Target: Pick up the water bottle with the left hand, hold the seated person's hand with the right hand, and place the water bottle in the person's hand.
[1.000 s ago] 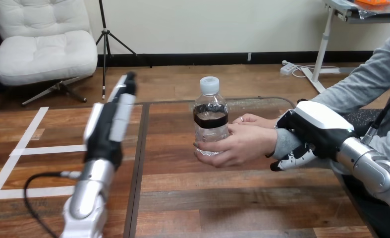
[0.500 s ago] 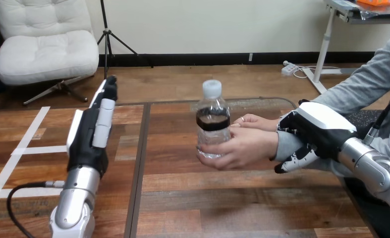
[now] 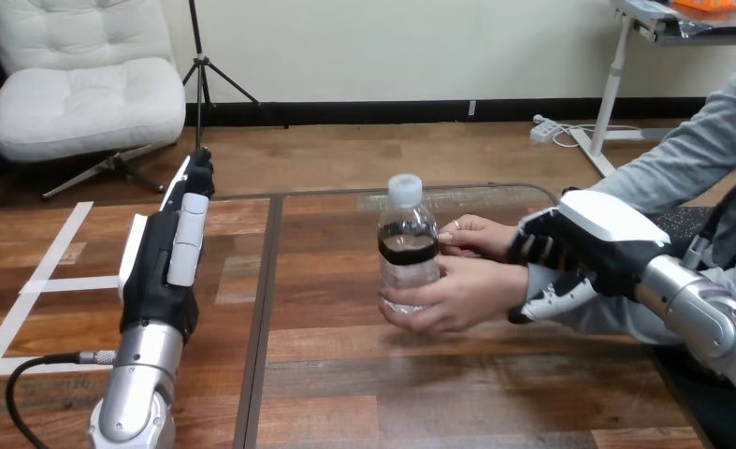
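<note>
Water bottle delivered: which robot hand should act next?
Right, likely. The right hand is curled round the person's wrist and should let go; the left hand is open, far from the water bottle.

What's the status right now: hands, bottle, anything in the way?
Left hand open, empty. Right hand curled round the person's wrist. Water bottle upright in the person's hand. The person's hands are in the way, between the right hand and the bottle.

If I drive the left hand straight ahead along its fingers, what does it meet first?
Probably nothing: the left hand points away over the table, well left of the water bottle. Depth is unclear.
</note>
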### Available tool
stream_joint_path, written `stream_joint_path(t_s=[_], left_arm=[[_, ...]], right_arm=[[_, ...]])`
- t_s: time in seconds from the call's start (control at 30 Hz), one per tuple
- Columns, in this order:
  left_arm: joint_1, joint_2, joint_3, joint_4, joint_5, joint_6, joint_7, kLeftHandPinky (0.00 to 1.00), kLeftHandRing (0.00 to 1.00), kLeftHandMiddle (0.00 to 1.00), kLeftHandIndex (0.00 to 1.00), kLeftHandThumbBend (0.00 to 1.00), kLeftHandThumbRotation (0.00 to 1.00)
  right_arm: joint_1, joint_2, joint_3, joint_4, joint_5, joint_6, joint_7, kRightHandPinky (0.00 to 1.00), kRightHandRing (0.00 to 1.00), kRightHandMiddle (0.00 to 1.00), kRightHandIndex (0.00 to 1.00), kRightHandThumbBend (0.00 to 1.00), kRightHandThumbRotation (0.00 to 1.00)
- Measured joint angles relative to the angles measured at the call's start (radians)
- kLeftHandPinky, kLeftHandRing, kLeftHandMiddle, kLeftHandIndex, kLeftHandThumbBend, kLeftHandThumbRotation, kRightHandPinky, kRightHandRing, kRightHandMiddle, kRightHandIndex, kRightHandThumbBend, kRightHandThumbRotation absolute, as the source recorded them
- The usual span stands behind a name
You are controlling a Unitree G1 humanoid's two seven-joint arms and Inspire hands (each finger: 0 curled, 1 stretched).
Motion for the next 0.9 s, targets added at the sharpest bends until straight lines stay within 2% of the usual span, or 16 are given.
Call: stream_joint_path(t_s=[0.6, 0.77, 0.9], left_arm=[[0.023, -0.001, 0.008, -0.012, -0.001, 0.0, -0.012, 0.88, 0.9, 0.88, 0.85, 0.83, 1.0], [0.031, -0.001, 0.008, -0.013, 0.0, 0.0, -0.013, 0.85, 0.9, 0.88, 0.84, 0.83, 1.0], [0.039, -0.001, 0.007, -0.019, 0.003, 0.0, -0.013, 0.84, 0.89, 0.87, 0.84, 0.84, 1.0]], right_arm=[[0.0, 0.0, -0.001, -0.049, 0.004, 0.013, 0.02, 0.6, 0.72, 0.75, 0.75, 0.87, 0.73], [0.0, 0.0, -0.008, -0.056, 0.022, 0.013, 0.02, 0.61, 0.73, 0.75, 0.76, 0.88, 0.79], [0.005, 0.001, -0.028, -0.066, 0.058, 0.01, 0.026, 0.63, 0.73, 0.76, 0.76, 0.89, 0.82]])
